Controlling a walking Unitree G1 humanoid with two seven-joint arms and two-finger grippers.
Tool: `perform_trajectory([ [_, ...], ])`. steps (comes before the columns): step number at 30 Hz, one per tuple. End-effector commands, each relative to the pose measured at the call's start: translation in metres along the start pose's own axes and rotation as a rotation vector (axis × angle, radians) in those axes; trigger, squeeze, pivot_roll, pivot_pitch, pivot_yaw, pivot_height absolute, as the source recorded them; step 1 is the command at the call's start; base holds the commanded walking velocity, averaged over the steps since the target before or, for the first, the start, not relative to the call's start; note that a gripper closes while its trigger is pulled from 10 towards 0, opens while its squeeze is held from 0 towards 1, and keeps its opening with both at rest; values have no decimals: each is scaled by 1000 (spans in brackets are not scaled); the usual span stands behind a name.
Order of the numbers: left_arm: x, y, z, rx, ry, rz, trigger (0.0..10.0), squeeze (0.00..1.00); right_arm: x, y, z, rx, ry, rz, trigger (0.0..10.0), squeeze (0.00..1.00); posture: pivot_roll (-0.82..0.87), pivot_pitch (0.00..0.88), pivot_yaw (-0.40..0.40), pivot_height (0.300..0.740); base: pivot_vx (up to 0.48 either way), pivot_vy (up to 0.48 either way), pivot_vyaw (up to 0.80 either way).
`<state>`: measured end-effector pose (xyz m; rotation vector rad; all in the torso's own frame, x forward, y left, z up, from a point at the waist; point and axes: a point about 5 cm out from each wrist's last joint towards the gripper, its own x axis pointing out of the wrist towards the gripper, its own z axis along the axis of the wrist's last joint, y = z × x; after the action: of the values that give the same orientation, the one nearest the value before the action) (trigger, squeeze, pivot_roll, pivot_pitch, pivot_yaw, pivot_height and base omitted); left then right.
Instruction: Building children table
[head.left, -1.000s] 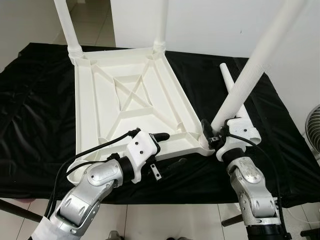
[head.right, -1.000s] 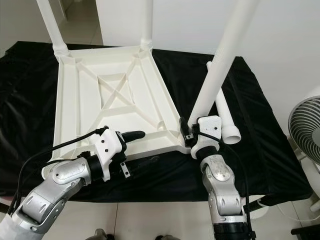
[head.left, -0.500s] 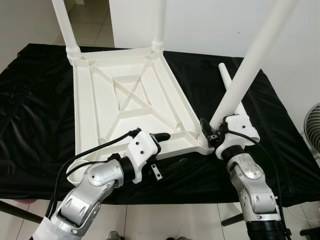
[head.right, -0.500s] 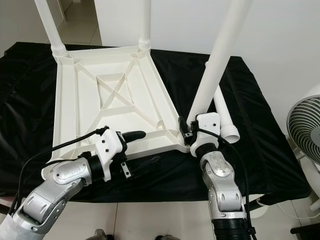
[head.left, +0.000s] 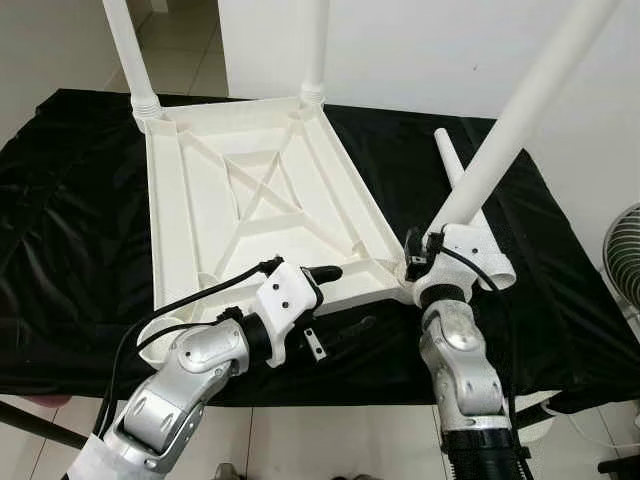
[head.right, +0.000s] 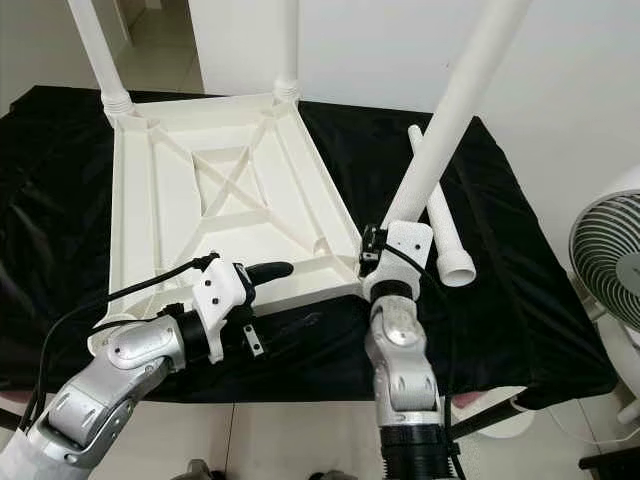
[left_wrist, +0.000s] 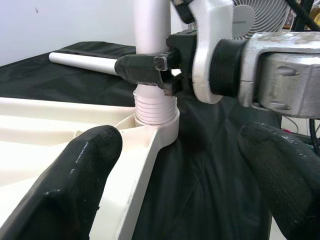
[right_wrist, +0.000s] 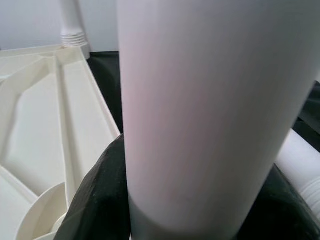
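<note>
The upturned white plastic tabletop (head.left: 250, 210) fills the frame's centre-left on black cloth (head.left: 70, 250). At lower left, the left gripper (head.left: 340, 300) spreads its fingers across the near rim, without holding it. Right of centre, the right gripper (head.left: 415, 268) clamps the long white plastic leg (head.left: 505, 140) at its base, seating it (threaded end down) in the corner socket (left_wrist: 156, 120).

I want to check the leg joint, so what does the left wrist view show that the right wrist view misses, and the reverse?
Left wrist view alone: the ribbed threaded end of the white plastic leg sitting in the corner socket of the upturned white plastic tabletop, and the right gripper closed around that leg.

Right wrist view alone: a far leg standing in its socket, and the tabletop's ribbed underside.

Both: the gripped leg, the spare white tube, the tabletop and the cloth.
</note>
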<state>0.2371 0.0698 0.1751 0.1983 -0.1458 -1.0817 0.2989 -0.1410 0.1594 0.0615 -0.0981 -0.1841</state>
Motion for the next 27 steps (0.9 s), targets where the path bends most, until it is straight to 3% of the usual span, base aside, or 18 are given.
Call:
perform_trajectory([
  [1,-1,0,-2,10,15,-8,10000,0,-2,-5,-25,-34,126,-47,10000,0,116,92,-40,740,0,0,0],
  [15,0,-1,-2,8,9,0,10000,0,6,-1,-25,-49,116,-208,10000,0,115,94,-50,740,0,0,0],
  [19,1,0,-2,7,8,-1,10000,0,12,-7,-30,-40,130,-345,10000,0,120,93,-46,740,0,0,0],
  [27,0,1,-1,12,9,2,10000,0,15,-4,-31,-43,126,-376,10000,0,128,91,-44,740,0,0,0],
])
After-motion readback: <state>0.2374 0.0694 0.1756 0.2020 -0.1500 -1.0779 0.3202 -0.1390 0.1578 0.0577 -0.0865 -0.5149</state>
